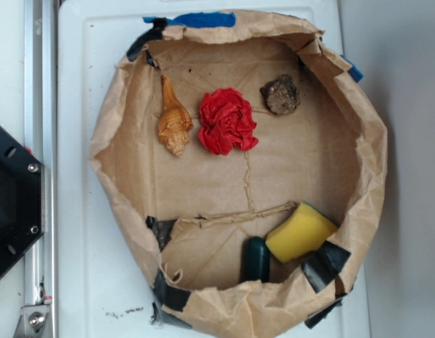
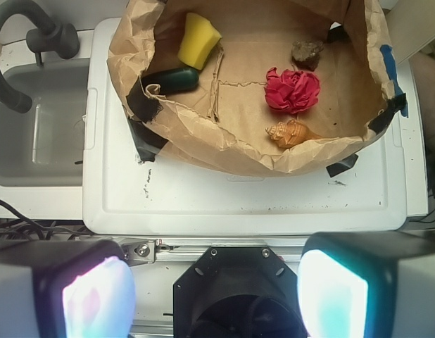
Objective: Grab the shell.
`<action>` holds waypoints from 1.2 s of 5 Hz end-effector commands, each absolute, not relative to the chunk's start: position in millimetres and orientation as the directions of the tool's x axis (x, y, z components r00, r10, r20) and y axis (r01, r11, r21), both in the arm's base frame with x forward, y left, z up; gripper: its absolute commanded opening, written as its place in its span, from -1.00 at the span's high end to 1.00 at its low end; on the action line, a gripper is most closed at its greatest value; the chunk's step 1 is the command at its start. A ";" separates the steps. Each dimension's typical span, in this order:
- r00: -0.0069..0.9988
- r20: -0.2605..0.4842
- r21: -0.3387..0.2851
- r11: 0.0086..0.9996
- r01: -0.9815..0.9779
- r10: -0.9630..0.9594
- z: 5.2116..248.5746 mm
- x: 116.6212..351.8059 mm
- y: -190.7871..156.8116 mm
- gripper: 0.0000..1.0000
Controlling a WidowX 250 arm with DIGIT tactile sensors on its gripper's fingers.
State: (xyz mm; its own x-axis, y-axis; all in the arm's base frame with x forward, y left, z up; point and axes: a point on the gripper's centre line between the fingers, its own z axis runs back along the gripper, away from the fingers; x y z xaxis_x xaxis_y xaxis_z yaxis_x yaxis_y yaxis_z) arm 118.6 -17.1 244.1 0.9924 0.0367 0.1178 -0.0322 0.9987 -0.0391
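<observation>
The orange-tan spiral shell (image 1: 174, 120) lies in the brown paper basin (image 1: 126, 91), upper left, its pointed tip toward the far rim. In the wrist view the shell (image 2: 291, 132) shows just behind the basin's near paper wall. My gripper (image 2: 216, 296) is open and empty, its two pads wide apart at the bottom of the wrist view. It is high above the robot's black base, well short of the basin and the shell. The gripper does not show in the exterior view.
A red paper flower (image 1: 227, 120) lies right beside the shell. A dark brown rock (image 1: 281, 94) is farther right. A yellow sponge (image 1: 300, 232) and a dark green object (image 1: 255, 259) lie near the basin's lower rim. A grey sink (image 2: 41, 134) is left of the white lid (image 2: 238, 201).
</observation>
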 end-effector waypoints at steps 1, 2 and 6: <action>0.992 0.118 -0.039 0.999 -0.032 0.037 244.1 118.6 -17.1 -1.00; 0.987 0.158 -0.001 1.000 -0.027 0.027 232.8 142.9 -22.2 -1.00; 0.890 0.234 -0.126 0.896 0.426 -0.391 205.1 250.0 0.1 -1.00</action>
State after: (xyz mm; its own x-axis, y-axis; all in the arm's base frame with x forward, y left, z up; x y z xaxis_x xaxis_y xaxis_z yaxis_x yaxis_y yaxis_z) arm 245.8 3.1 191.7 0.9016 -0.3861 0.1949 0.4167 0.8963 -0.1519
